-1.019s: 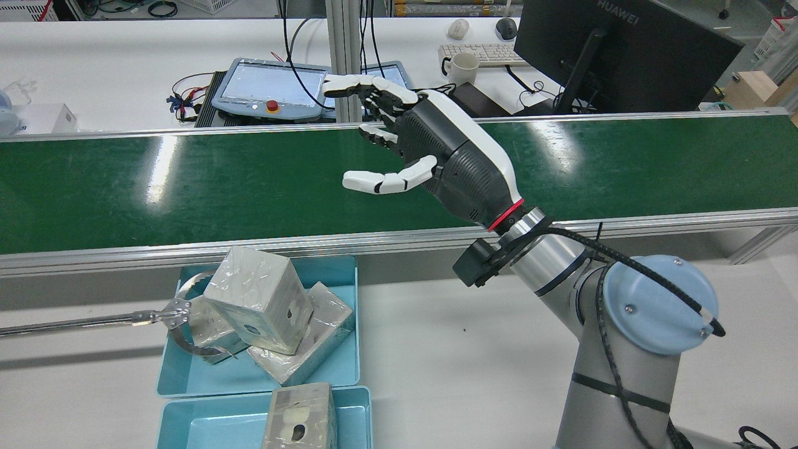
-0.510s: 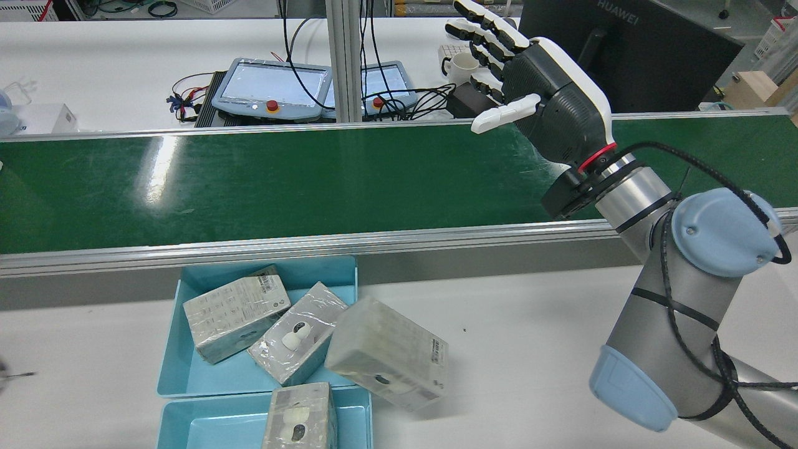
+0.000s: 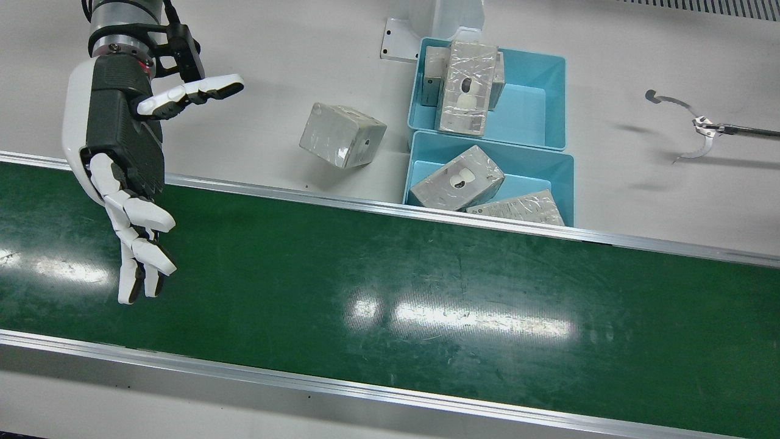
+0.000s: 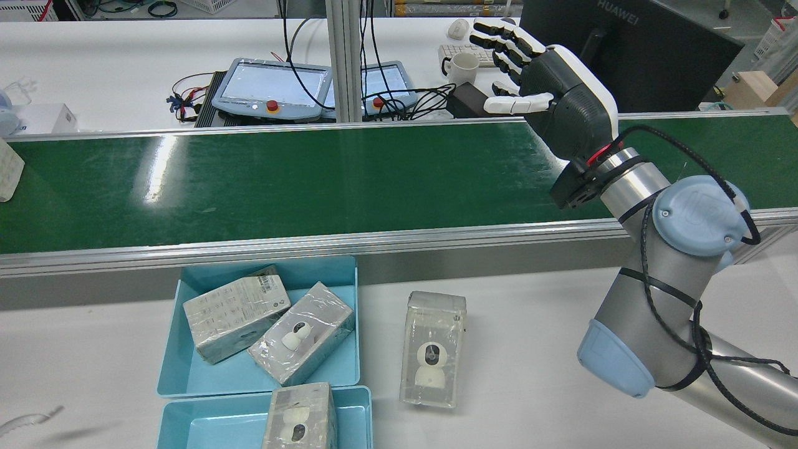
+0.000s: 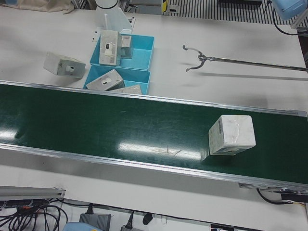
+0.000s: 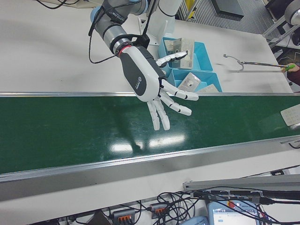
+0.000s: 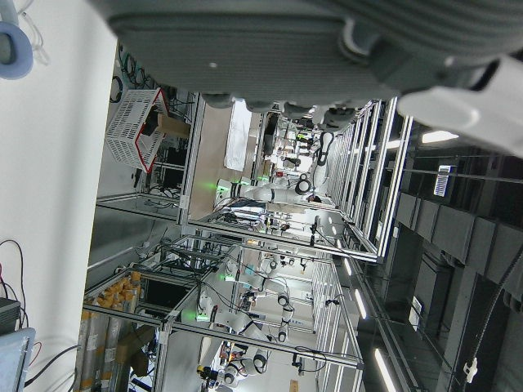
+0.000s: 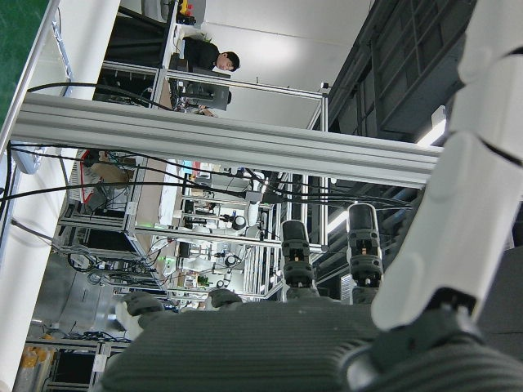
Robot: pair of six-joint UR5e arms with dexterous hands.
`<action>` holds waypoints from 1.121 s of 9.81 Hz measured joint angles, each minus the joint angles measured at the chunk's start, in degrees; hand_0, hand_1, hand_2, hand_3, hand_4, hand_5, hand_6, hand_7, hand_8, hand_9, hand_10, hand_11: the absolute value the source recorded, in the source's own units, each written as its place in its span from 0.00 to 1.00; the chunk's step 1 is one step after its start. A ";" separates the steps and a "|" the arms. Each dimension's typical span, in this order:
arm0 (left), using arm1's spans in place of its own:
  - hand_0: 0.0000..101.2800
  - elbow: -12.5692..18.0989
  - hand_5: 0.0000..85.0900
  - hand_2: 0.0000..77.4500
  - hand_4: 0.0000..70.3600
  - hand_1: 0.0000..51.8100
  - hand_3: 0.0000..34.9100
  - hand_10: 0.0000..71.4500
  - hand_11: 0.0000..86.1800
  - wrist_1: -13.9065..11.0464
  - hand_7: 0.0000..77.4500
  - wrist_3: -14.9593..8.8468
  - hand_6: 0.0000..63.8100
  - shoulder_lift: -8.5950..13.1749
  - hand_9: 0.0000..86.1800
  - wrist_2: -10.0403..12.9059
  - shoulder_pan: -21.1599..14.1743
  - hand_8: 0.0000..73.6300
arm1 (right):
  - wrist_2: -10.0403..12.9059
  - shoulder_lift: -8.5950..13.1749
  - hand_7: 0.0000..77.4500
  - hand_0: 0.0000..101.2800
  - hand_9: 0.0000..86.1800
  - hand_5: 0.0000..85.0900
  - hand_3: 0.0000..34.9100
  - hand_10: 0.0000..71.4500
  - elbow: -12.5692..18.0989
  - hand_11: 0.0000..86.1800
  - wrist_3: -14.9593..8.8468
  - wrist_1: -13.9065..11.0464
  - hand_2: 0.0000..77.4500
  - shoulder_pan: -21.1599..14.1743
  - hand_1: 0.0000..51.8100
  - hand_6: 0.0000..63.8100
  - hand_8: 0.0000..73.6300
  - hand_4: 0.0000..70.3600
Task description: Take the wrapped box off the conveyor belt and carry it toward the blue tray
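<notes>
The right hand (image 4: 548, 93) hangs over the belt (image 3: 390, 292) with fingers (image 3: 137, 256) spread, holding nothing. The box (image 5: 231, 134) lies well apart from those fingers; a late reach would likely let it ride past. The left hand's fingers cannot be made out.

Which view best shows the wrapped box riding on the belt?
The left-front view: the wrapped box sits whole on the conveyor belt. The rear view catches only its corner at the left edge; the right-front view shows a cropped piece.

Far bench: two teach pendants (image 4: 268, 87), white mug (image 4: 462, 67), black monitor (image 4: 629, 56). Metal reacher tool (image 3: 701, 128) held above table by a person.
</notes>
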 joint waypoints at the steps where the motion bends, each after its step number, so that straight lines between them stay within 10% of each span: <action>1: 0.00 0.00 0.01 0.01 0.00 0.00 0.00 0.01 0.00 0.00 0.01 0.00 0.00 0.00 0.01 0.00 0.00 0.00 | 0.11 0.15 0.23 0.41 0.01 0.24 0.87 0.01 -0.79 0.02 0.19 -0.13 0.14 0.04 0.16 0.00 0.00 0.20; 8: 0.00 0.00 0.01 0.01 0.00 0.00 0.00 0.01 0.00 0.00 0.01 0.00 0.00 0.00 0.00 0.00 0.00 0.01 | 2.48 6.00 0.27 0.45 0.04 0.31 0.89 0.01 -6.42 0.02 1.53 -4.71 0.18 1.42 0.23 0.00 0.00 0.27; 11: 0.00 0.00 0.01 0.01 0.00 0.00 0.00 0.01 0.00 0.00 0.01 0.00 0.00 0.00 0.00 0.00 0.00 0.01 | 2.63 5.20 0.26 0.44 0.04 0.26 0.87 0.01 -6.12 0.02 2.61 -6.14 0.19 1.55 0.21 0.00 0.00 0.23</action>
